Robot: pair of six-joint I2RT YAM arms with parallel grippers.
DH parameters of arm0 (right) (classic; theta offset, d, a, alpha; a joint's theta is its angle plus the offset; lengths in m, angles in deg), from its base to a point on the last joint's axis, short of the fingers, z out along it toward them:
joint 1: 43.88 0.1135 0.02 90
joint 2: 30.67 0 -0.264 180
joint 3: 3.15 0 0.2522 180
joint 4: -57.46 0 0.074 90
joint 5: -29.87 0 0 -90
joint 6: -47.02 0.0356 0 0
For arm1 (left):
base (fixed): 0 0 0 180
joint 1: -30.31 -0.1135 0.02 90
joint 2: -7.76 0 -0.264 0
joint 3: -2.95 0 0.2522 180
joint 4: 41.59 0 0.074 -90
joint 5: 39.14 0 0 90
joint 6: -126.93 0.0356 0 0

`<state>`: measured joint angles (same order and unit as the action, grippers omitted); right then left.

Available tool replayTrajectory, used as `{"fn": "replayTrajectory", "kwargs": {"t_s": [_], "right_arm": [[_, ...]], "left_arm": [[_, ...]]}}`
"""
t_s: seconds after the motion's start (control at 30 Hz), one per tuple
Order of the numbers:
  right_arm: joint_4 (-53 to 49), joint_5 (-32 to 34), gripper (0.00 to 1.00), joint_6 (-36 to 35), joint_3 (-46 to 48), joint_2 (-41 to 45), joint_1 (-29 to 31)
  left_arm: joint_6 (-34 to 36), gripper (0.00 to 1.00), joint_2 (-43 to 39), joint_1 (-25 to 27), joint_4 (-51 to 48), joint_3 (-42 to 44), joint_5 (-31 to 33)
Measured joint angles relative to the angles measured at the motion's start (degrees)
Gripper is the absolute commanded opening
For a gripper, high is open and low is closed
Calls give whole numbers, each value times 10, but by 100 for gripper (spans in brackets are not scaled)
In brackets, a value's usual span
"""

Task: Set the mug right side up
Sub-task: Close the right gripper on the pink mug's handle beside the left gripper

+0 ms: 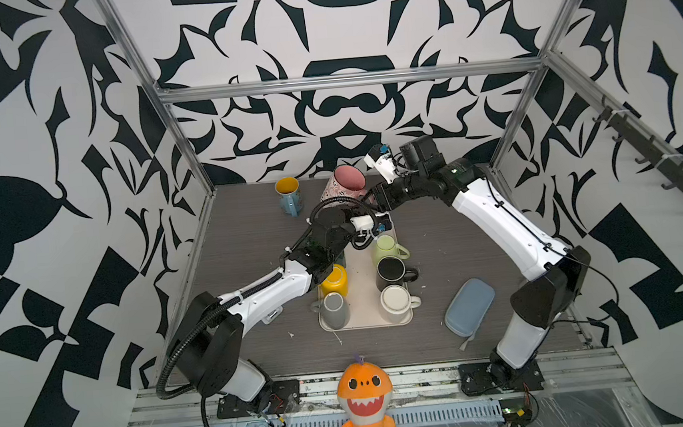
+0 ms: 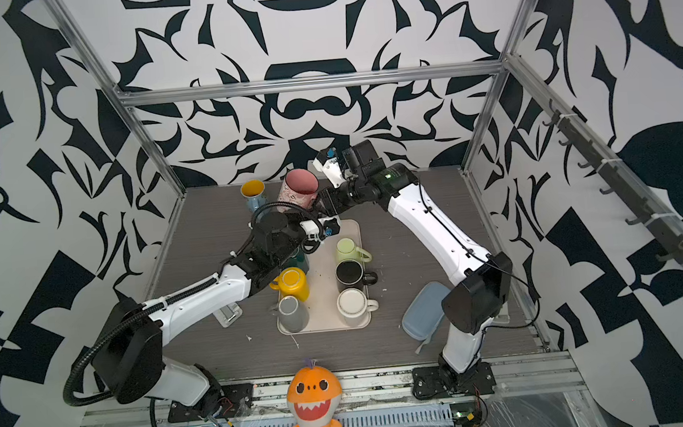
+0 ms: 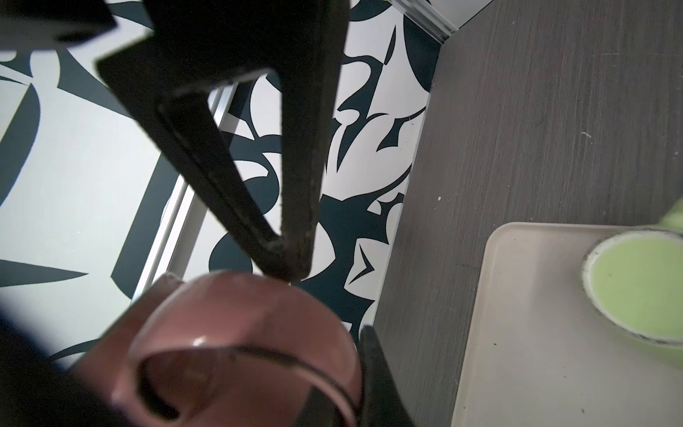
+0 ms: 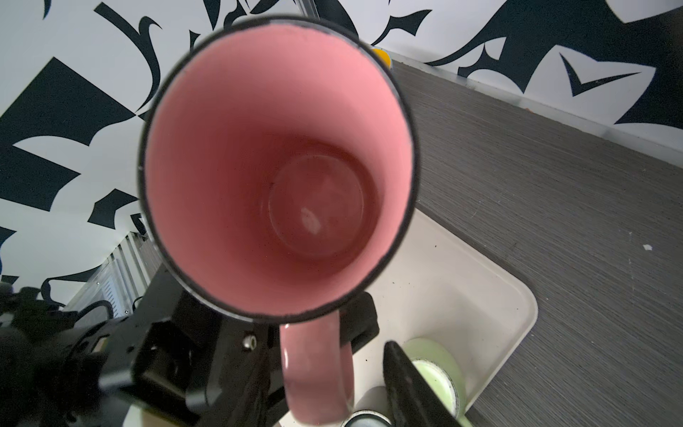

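Your left gripper [image 3: 292, 270] is closed on the pink mug's handle; its body hides part of the beige tray [image 1: 363, 300]. The pink mug [image 1: 345, 183] is up in the air, mouth up, above the grey table [image 1: 250, 238]. Your right gripper [image 4: 366, 377] is half open by its handle. Black-and-white walls stand around.
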<state>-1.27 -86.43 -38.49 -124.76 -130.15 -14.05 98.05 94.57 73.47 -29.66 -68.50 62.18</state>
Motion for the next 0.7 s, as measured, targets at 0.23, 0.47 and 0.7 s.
{"fn": "replayTrajectory", "kwargs": {"t_s": [0.23, 0.47, 0.7], "right_arm": [[3, 6, 30, 2, 0, -4, 3], [0, 19, 9, -8, 0, -11, 2], [-2, 21, 0, -14, 1, -11, 3]], "left_arm": [[1, 0, 0, 0, -2, 0, -2], [3, 0, 0, 0, -7, 0, -7], [3, 0, 0, 0, -11, 0, -8]]}}
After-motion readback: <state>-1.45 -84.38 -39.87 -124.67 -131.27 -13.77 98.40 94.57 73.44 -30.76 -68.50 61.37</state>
